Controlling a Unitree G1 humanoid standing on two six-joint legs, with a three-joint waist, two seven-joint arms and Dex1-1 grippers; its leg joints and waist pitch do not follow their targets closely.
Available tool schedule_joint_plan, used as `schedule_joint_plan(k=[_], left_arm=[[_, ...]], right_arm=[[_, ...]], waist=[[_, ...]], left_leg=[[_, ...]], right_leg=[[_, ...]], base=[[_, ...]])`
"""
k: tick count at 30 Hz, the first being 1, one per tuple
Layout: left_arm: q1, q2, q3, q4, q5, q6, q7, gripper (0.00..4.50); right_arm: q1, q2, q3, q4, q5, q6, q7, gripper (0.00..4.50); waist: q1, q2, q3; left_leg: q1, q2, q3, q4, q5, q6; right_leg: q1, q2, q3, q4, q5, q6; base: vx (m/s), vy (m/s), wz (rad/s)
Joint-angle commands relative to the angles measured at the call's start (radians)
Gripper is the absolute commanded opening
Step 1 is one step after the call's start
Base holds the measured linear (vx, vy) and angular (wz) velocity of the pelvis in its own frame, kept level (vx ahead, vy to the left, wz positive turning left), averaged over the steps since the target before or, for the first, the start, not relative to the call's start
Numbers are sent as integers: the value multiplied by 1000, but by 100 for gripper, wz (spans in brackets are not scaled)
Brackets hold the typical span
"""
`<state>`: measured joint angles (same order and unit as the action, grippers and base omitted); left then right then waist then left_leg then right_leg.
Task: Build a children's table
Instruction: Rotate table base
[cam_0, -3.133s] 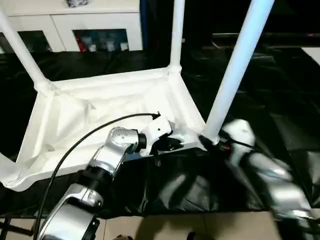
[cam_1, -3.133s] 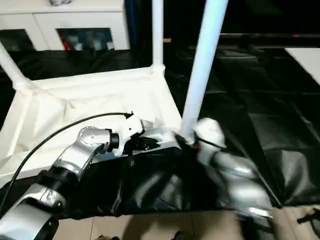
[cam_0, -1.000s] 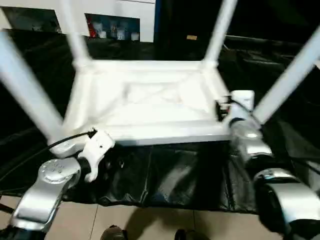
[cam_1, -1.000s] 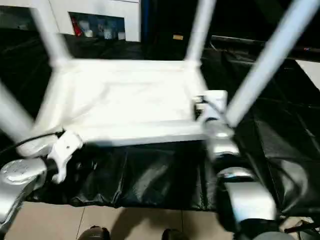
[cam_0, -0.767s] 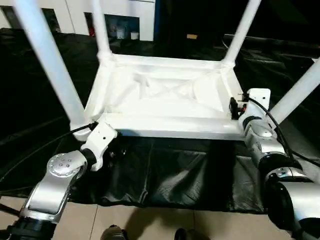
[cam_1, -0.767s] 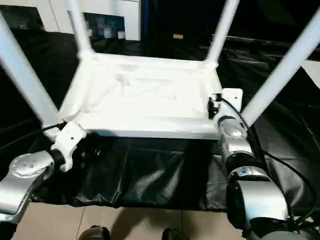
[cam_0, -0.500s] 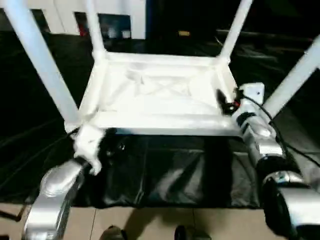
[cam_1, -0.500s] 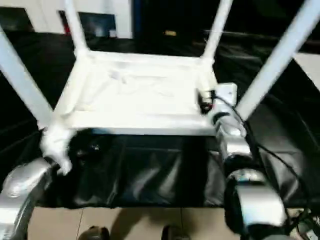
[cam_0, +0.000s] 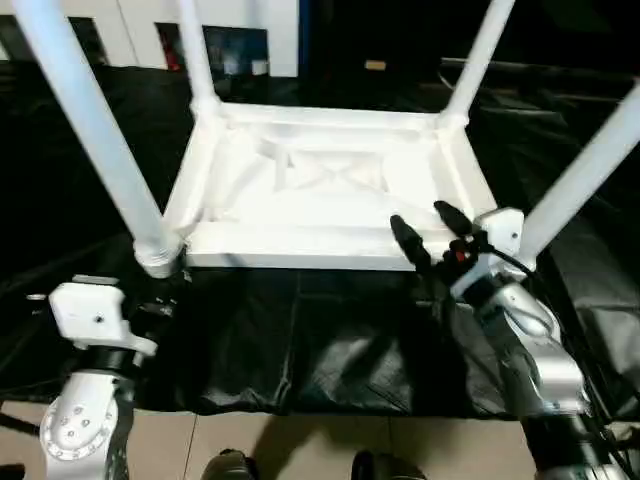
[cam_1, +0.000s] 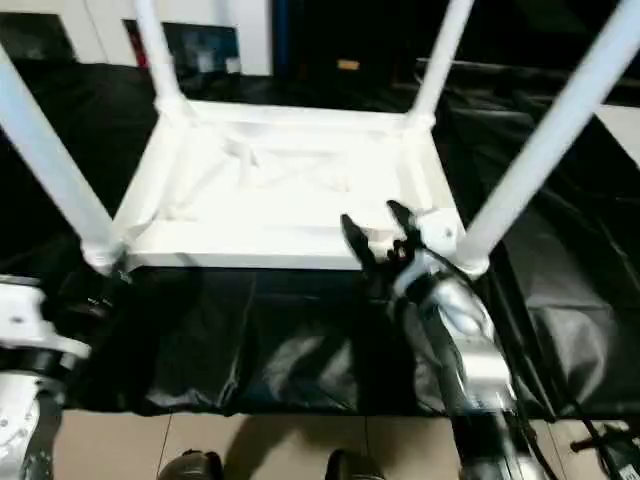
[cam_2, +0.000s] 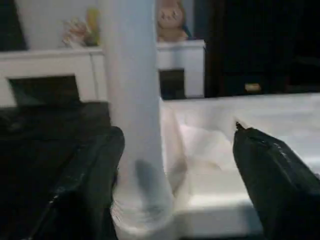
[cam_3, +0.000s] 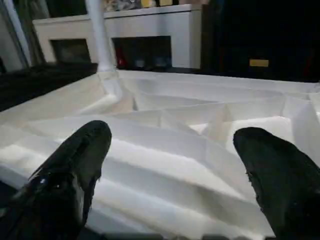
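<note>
With the children's table (cam_0: 330, 190) lying upside down on the black sheet (cam_0: 330, 340), four legs up, and both the left hand (cam_2: 175, 165) and right hand (cam_0: 428, 232) being held wide and empty, a careless swing is risking knocking a near leg (cam_0: 90, 130) askew.

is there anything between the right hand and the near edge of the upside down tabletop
Nothing visible. The right hand is open just in front of the tabletop's near rim, and the right wrist view looks straight between its fingers onto the ribbed underside. The near right leg stands off to its side, not in the path.
</note>
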<state>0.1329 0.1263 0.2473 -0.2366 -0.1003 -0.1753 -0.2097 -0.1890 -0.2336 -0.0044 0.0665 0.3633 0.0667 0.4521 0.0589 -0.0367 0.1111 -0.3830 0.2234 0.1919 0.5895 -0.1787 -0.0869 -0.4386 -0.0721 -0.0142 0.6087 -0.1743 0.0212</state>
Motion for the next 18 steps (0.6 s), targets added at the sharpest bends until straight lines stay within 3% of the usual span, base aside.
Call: schedule_joint_plan(k=[1, 3, 6, 8, 10, 16, 18], left_arm=[[-12, 3, 10, 22, 16, -9, 19, 441], [-55, 21, 31, 74, 20, -8, 39, 447], [-141, 60, 69, 164, 7, -1, 69, 447], [-169, 73, 76, 193, -1, 0, 66, 447], [-181, 81, 76, 209, -9, 3, 54, 447], [-316, 145, 77, 387, -180, 55, -169, 447], [-354, 167, 70, 437, -232, 93, -263, 447]], right_arm=[[34, -12, 16, -77, -10, 47, -26, 450], [120, -36, 43, -184, -35, 127, -32, 450], [207, -61, 48, -238, -59, 224, -64, 450], [226, -72, 45, -245, -69, 253, -83, 450], [233, -74, 41, -245, -67, 267, -93, 450], [211, -75, 19, -232, -116, 410, -194, 450], [185, -73, 19, -210, -130, 429, -210, 450]], waist=[[0, 11, -52], [-1, 13, -56], [-1, 16, -55], [0, 16, -56], [-1, 15, -56], [-1, 11, -58], [-3, 12, -63]], left_leg=[[11, -2, -6, -86, -379, -2], [12, -2, -6, -84, -365, -5], [11, -7, -7, -83, -356, -9], [13, -8, -9, -82, -352, -12], [11, -8, -9, -82, -346, -13], [14, -15, -6, -80, -307, -23], [13, -12, -7, -79, -274, -31]], right_leg=[[34, -18, 21, -93, -356, -65], [32, -18, 23, -89, -323, -60], [33, -15, 23, -91, -297, -58], [34, -16, 22, -88, -286, -66], [35, -17, 22, -86, -271, -76], [35, -20, 25, -81, -259, -97], [39, -21, 25, -71, -203, -120]], base=[[0, 0, 0], [0, 0, 0], [0, 0, 0], [0, 0, 0], [0, 0, 0], [0, 0, 0], [0, 0, 0]])
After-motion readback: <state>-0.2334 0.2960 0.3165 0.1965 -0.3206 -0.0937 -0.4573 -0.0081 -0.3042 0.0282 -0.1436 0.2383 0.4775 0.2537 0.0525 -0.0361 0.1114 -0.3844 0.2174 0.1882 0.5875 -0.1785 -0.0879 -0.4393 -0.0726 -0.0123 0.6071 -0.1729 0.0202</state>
